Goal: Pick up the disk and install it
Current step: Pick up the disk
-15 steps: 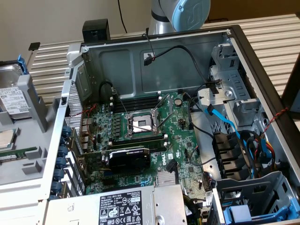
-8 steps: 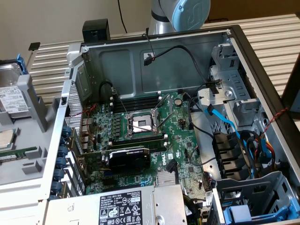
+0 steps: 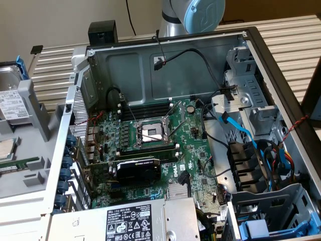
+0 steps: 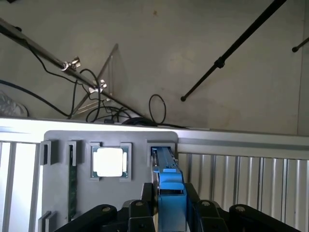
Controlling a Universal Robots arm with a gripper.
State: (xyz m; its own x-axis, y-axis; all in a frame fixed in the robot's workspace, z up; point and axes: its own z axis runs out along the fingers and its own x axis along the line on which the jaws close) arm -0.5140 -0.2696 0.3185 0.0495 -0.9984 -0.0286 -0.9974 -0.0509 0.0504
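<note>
Black gripper (image 4: 170,195) fingers pinch the bright blue plastic frame of the disk (image 4: 166,166). This silver slab stands on edge in a slotted grey holder (image 4: 63,142), at the exterior view's left beside the open metal case (image 3: 150,65).

Disk (image 4: 164,159) upright in holder (image 4: 63,140) slot, chip (image 4: 109,162) beside it, gripper (image 4: 169,193) around disk.

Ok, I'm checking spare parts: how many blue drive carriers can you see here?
2. One carrier holds the disk standing in the gray holder at the exterior view's left; the other carrier sits in the computer case at that view's lower right. More may be hidden.
</note>
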